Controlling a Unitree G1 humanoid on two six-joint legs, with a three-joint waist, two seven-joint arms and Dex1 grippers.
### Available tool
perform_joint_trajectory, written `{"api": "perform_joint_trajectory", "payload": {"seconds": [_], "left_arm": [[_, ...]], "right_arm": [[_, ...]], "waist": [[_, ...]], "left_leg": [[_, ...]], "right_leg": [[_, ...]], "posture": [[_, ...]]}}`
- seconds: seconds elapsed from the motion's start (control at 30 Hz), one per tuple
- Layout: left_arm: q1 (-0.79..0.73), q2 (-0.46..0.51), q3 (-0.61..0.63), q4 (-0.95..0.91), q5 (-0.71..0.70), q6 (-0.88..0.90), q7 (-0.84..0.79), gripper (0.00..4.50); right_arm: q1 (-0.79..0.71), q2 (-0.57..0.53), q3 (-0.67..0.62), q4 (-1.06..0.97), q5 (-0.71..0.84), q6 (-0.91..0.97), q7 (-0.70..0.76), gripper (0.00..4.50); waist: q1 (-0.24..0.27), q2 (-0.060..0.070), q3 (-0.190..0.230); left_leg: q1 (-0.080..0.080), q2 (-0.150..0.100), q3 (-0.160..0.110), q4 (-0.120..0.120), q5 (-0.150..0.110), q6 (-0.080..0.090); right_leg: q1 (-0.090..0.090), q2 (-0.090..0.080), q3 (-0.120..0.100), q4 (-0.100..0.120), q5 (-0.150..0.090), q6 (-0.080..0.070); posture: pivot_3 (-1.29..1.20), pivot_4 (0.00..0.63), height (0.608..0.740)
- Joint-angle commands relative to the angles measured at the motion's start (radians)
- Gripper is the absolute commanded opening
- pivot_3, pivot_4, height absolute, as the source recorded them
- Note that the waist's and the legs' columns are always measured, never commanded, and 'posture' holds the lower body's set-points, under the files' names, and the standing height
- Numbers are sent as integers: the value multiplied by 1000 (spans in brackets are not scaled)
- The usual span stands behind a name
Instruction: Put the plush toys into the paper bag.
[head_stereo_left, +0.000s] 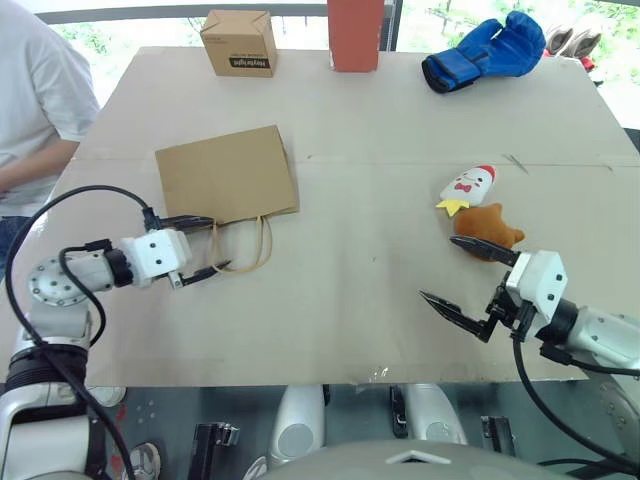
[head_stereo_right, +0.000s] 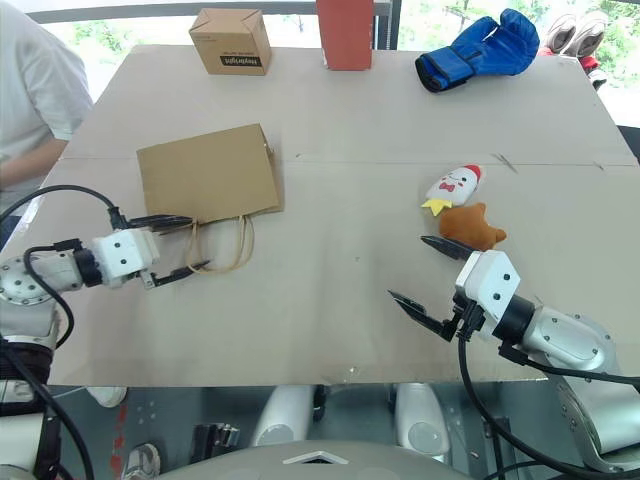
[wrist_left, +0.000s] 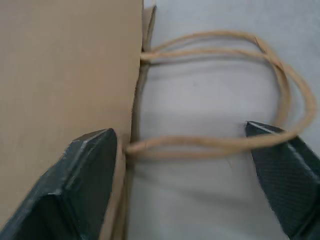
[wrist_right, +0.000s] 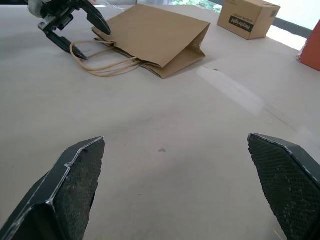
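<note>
Head view: one paper bag (head_stereo_left: 228, 176) lies flat on the worktop (head_stereo_left: 360, 290); two plush toys, white (head_stereo_left: 468, 188) and orange-brown (head_stereo_left: 488, 227), touch, well apart from it. One blue glove (head_stereo_left: 485, 49), one small box (head_stereo_left: 239, 42).

Left wrist view: left gripper (wrist_left: 185, 170) jaws parted, straddling two looped handles (wrist_left: 280, 95), grasping nothing.

Right wrist view: right gripper (wrist_right: 182, 187) jaws released, empty.

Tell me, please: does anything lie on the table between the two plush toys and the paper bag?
Nothing visible does. Between the plush toys and the paper bag there is only bare table. However, the bag lies flat, with the left hand at its handles.
</note>
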Motion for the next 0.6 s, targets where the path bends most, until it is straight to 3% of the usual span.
{"api": "perform_joint_trajectory", "payload": {"seconds": [0.03, 0.17, 0.23, 0.33, 0.57, 0.6], "left_arm": [[-17, 8, 4, 0, -54, -12, -18, 2327], [0, -25, -4, -129, -209, 144, -110, 619], [12, -52, -9, -252, -312, 338, -108, 141], [23, -80, -19, -454, -469, 646, -61, 0], [-12, -201, -46, -737, -635, 993, 110, 0], [-23, -233, -60, -767, -647, 1016, 135, 0]], "right_arm": [[8, 6, -8, -34, -6, -28, -9, 4500], [19, 13, 4, -35, -26, -26, -22, 4500], [14, 19, 11, -31, -29, -13, -32, 4500], [-17, 34, 15, -19, 20, 53, -47, 3713], [-236, 131, 208, 141, -103, 81, -103, 259], [-331, 192, 271, 248, -138, 64, -104, 58]], "waist": [[-5, 0, 0], [-6, 0, 0], [-5, 0, 0], [-5, -1, 0], [-12, -1, 0], [-10, -1, 0]], "left_leg": [[0, 0, 0, 0, 0, 0], [2, 0, 0, 1, 0, 0], [2, 0, 0, 3, 0, 0], [2, 1, 0, 5, 0, 0], [5, 1, -1, 8, 0, 0], [5, 1, -1, 8, 0, 0]], "right_leg": [[0, 0, 0, 0, 0, 0], [0, 0, 1, 4, 0, 0], [0, 0, 1, 7, -1, -1], [1, 0, 1, 9, -1, -1], [2, 2, 2, 12, -1, 0], [2, 2, 2, 12, -1, 0]], "posture": [[0, 150, 740], [0, 150, 740], [0, 150, 740], [0, 150, 740], [0, 150, 740], [0, 150, 740]]}}
